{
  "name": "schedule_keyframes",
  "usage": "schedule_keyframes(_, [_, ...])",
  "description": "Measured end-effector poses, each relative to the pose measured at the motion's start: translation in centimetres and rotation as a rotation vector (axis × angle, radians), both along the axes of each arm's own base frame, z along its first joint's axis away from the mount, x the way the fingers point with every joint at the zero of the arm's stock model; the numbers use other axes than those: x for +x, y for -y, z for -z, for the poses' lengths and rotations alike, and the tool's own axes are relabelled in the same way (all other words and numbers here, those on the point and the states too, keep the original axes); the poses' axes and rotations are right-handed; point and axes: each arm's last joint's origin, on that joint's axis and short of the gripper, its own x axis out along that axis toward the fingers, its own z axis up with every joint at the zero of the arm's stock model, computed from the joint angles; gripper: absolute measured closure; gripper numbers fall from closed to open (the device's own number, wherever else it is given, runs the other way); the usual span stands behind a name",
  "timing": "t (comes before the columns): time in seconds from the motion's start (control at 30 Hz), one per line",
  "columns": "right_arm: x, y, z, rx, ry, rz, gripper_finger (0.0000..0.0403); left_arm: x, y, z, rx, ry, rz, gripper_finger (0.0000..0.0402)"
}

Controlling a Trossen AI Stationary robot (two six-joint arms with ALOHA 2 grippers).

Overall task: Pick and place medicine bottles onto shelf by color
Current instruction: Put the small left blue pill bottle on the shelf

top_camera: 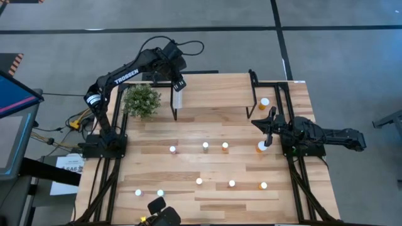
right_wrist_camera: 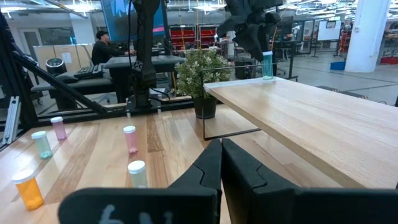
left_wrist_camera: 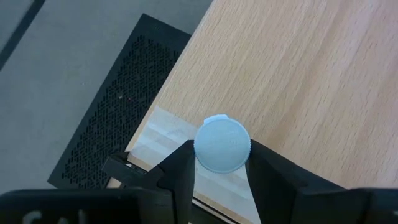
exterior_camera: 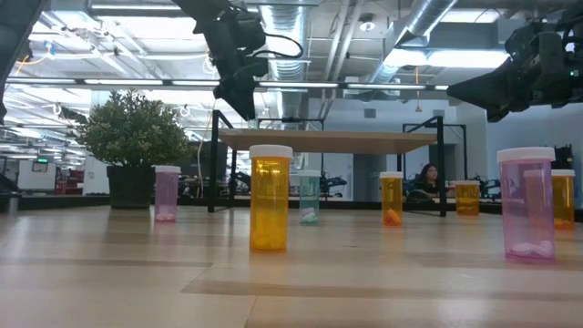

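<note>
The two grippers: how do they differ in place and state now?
The left gripper is over the shelf's corner; the right gripper is off the shelf, over the table. The left gripper's fingers clasp a green bottle by its white cap; the right gripper's fingers are pressed together, empty. Both are dark and two-fingered.

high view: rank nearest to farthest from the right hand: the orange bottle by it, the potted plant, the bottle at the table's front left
From the right hand:
1. Orange bottle, just beside it.
2. Potted plant, across the table, back left.
3. Front-left bottle, farthest, near the front edge.
</note>
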Motion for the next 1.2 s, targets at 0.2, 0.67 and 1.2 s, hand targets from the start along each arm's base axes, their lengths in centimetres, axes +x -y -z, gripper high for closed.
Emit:
schedule_keyframes(0.2, [0.0, 0.0, 0.0, 0.000, 0.000, 0.000, 0.0370, 0.3, 0.3, 0.0, -0.001, 0.000, 0.010, 0.0280])
schedule_keyframes(0.67, [0.0, 0.0, 0.0, 0.000, 0.000, 0.000, 0.0370, 0.9, 0.2, 1.3, -0.017, -0.028, 0.019, 0.0280])
schedule_keyframes(1.2, [0.0, 0.0, 0.0, 0.000, 0.000, 0.001, 0.0370, 1.5, 0.1, 2.0, -0.028, -0.036, 0.028, 0.0280])
